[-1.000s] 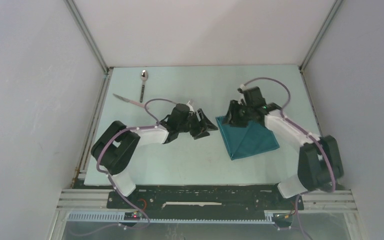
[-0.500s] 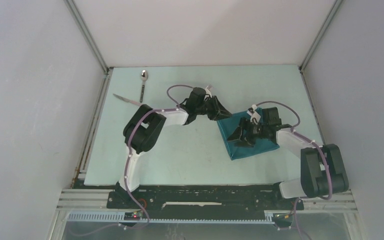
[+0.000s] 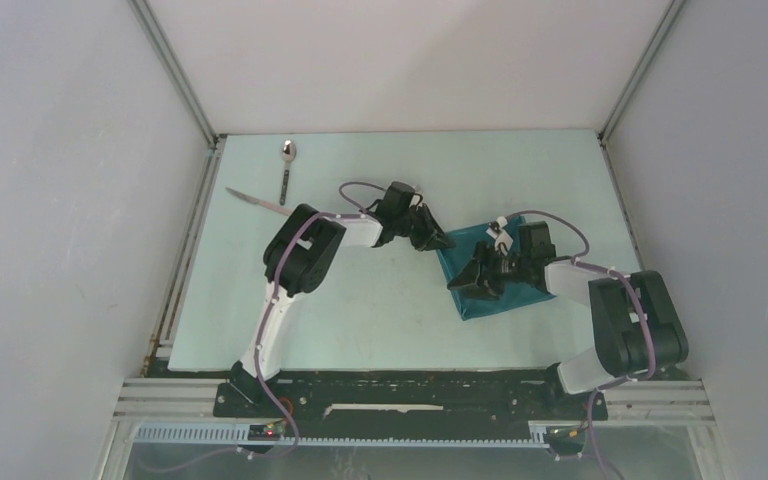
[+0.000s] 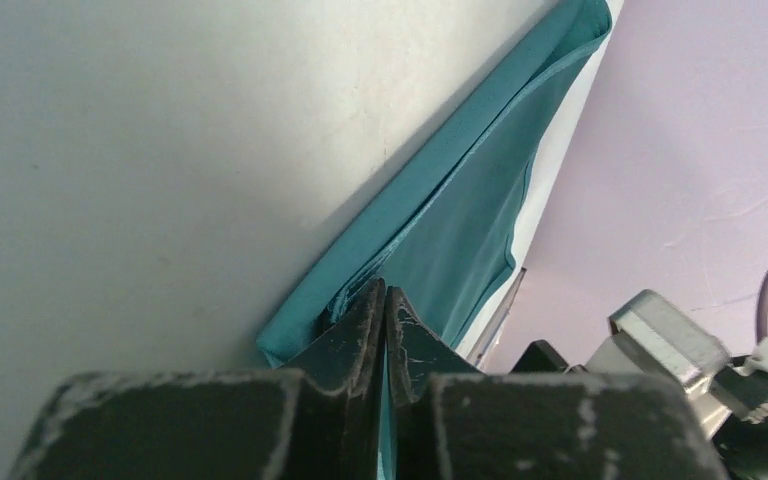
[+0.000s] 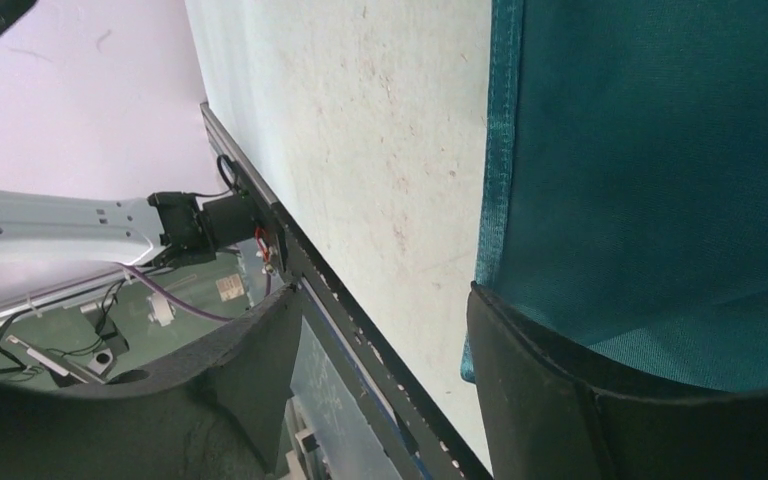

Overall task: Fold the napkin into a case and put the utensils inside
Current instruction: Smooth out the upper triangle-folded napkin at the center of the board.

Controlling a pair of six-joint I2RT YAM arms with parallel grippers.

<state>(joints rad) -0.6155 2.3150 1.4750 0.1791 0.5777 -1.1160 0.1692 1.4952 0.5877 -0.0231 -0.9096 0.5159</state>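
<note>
The teal napkin lies folded on the right half of the table. My left gripper is at its far left corner. In the left wrist view that gripper is shut, with a thin strip of the napkin pinched between its jaws. My right gripper hovers low over the napkin's left edge and stands open. In the right wrist view one of its fingers rests over the napkin, the other over bare table. The spoon and the knife lie at the far left.
Grey walls close in the table on the left, the back and the right. A dark rail with the arm bases runs along the near edge. The left arm reaches across the middle of the table.
My left gripper swung right to the napkin's far left corner and shut on it. My right gripper came from the napkin's far side toward me, over its left edge.
</note>
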